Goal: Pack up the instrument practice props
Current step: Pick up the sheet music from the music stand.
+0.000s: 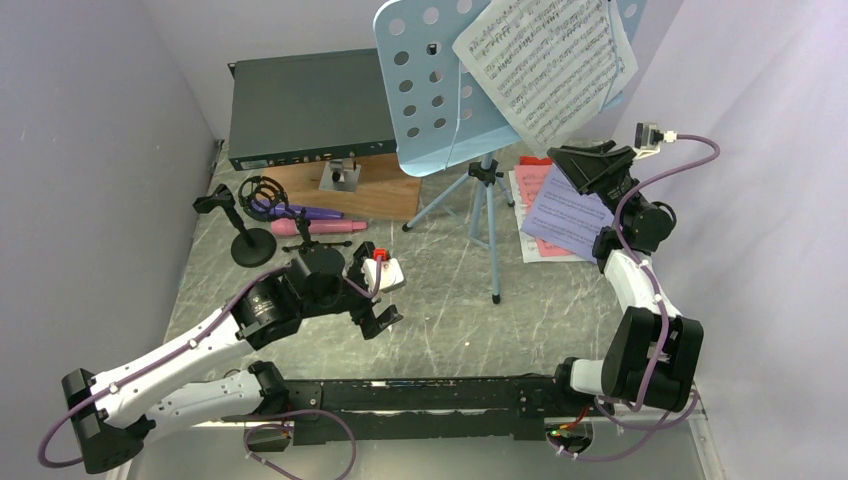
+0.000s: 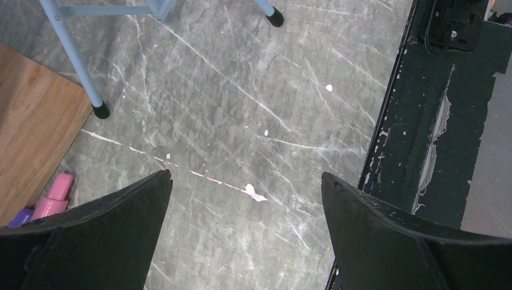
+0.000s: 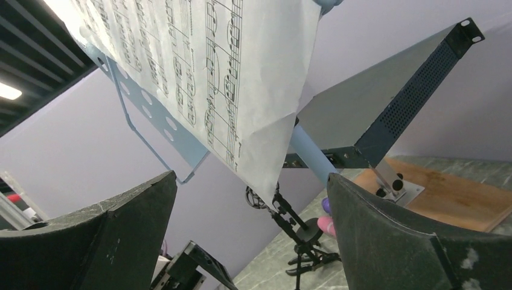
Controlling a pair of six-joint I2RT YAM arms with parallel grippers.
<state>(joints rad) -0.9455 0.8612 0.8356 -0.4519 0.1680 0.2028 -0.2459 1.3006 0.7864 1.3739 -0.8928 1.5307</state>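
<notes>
Seen from above, the light-blue perforated metal music stand (image 1: pixel 430 90) and the white printed music sheet (image 1: pixel 545 70) on it run past the top edge. Near the right edge of the counter (image 1: pixel 440 300), the lavender paper sheet (image 1: pixel 565 215) covers most of the red paper sheet (image 1: pixel 533 180), and the right arm (image 1: pixel 635 225) overlaps its right side. In the left wrist view, only the ends of the pink plastic toy microphone (image 2: pixel 55 194) and the purple plastic toy microphone (image 2: pixel 21 216) show behind the left pincer (image 2: pixel 246 181).

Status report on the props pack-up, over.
Left gripper open, empty, over the table. Right gripper open, empty, pointing up at white music sheet on blue stand. Nothing blocking that approach.
</notes>
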